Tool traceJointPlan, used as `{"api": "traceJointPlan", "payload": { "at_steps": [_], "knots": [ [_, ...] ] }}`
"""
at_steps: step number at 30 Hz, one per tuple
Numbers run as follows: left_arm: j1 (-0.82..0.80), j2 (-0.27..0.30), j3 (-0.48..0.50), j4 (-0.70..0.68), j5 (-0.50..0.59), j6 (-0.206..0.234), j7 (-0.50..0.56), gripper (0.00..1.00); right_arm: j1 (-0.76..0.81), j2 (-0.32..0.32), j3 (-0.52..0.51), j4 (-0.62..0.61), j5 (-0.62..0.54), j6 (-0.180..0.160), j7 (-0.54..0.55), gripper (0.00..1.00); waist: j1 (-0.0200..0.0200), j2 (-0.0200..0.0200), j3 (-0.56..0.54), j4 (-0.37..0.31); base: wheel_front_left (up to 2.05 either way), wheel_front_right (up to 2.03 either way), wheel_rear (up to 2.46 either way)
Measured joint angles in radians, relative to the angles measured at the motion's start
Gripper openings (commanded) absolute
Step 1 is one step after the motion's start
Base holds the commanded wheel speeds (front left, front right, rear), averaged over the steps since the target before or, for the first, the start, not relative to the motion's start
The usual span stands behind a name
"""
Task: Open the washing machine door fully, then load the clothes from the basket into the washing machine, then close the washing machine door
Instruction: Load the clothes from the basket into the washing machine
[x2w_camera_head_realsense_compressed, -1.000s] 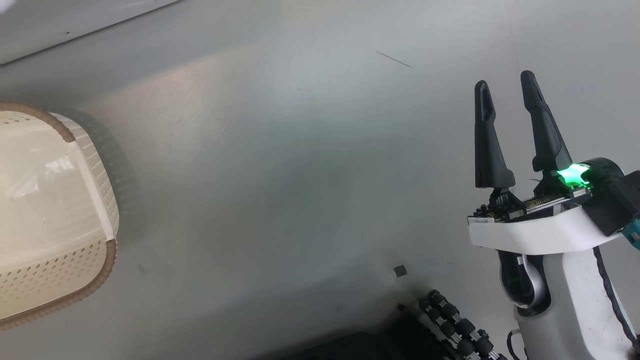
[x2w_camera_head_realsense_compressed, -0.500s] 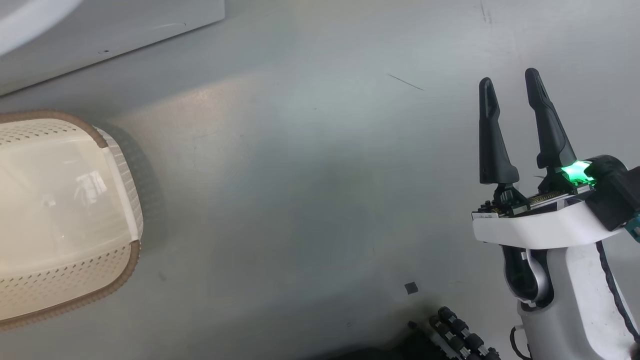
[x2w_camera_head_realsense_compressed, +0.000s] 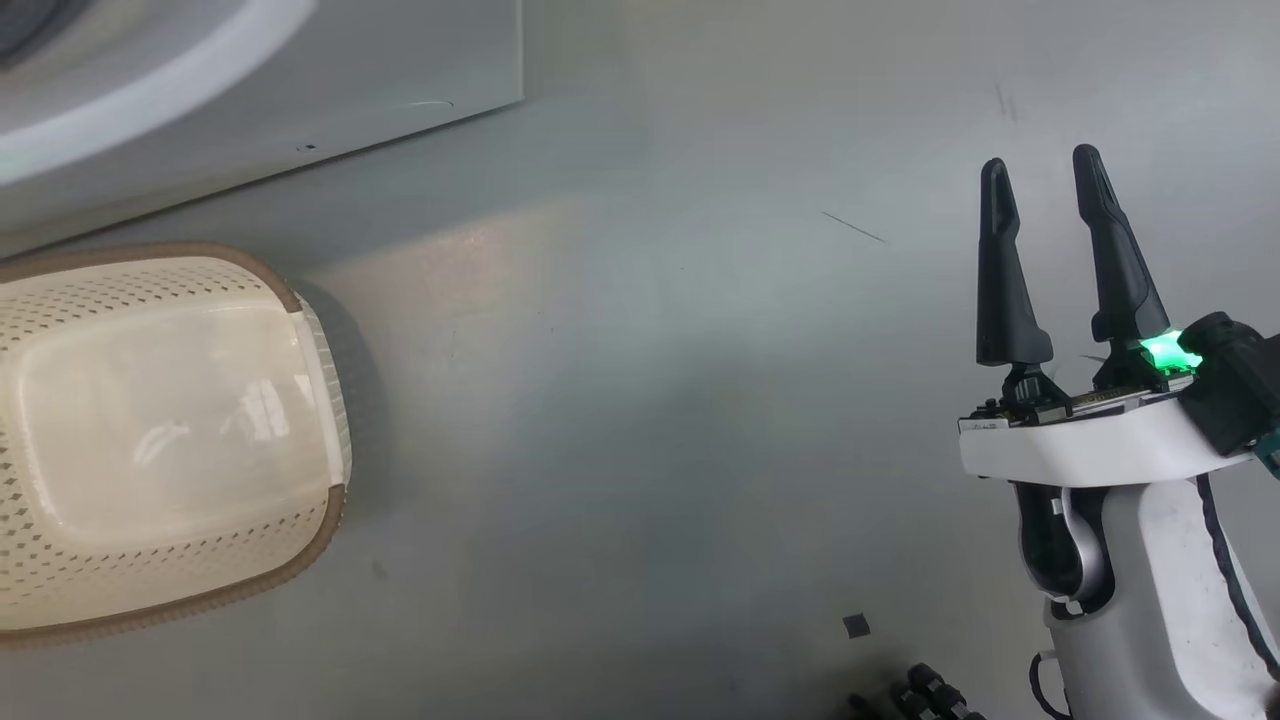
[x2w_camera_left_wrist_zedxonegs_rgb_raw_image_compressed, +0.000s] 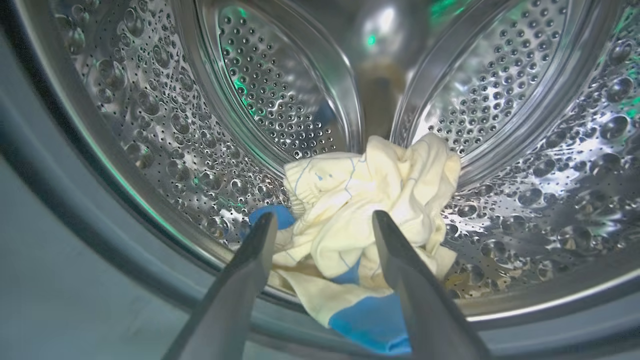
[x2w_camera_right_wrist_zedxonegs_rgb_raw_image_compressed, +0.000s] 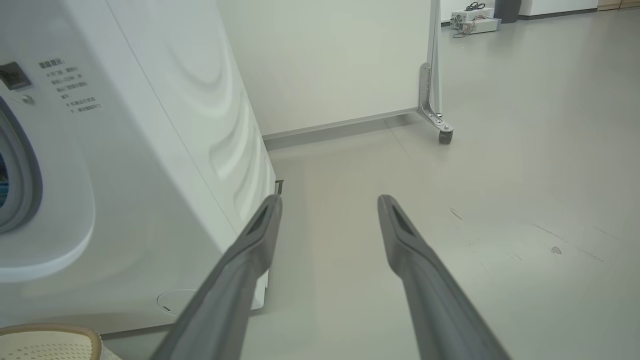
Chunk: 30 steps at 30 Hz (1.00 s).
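Grey floor (x2w_camera_head_realsense_compressed: 650, 400), basket (x2w_camera_head_realsense_compressed: 150, 575) by washing machine (x2w_camera_head_realsense_compressed: 300, 90), clothes (x2w_camera_left_wrist_zedxonegs_rgb_raw_image_compressed: 365, 200) lying in steel drum (x2w_camera_left_wrist_zedxonegs_rgb_raw_image_compressed: 525, 100)

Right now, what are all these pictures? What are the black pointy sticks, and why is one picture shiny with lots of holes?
The sticks are a robot's fingers. It has two arms, each ending in a two-finger gripper, and three cameras. The head view looks down at the grey floor, the cream basket and the right gripper, which is open and holds nothing. What shows of the basket's inside looks empty. The shiny picture is the left wrist view: the left gripper reaches into the steel drum of the washing machine. Its fingers stand apart, and the yellow-and-blue clothes lie in the drum beyond them, one blue corner drooping over the front edge. The right wrist view shows that white machine from outside.
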Motion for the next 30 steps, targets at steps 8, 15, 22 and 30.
{"api": "traceJointPlan", "payload": {
  "at_steps": [8, 15, 22, 30],
  "knots": [
    [0.148, -0.061, -0.036, -0.013, 0.005, -0.008, -0.042, 1.0, 0.014, -0.001, -0.01, 0.019, -0.019, 0.001, 0.0, 1.0, 0.0, 0.0, -0.053, 0.036, 0.0, 0.0, 0.0],
    [0.3, -0.146, -0.068, -0.063, 0.018, -0.008, -0.051, 1.0, 0.044, -0.001, -0.028, 0.049, -0.038, 0.002, 0.0, 1.0, 0.0, 0.0, -0.108, 0.072, 0.0, 0.0, 0.0],
    [0.441, -0.244, -0.075, -0.2, 0.068, -0.007, -0.05, 1.0, 0.091, -0.02, -0.067, 0.074, -0.054, 0.006, 0.0, 1.0, -0.0001, 0.0, -0.174, 0.11, 0.0, 0.0, 0.0],
    [0.596, -0.322, -0.094, -0.354, 0.136, 0.011, -0.05, 1.0, 0.147, -0.041, -0.099, 0.095, -0.072, 0.006, 0.0, 1.0, -0.0001, 0.0, -0.272, 0.169, 0.0, 0.0, 0.0]
  ]
}}
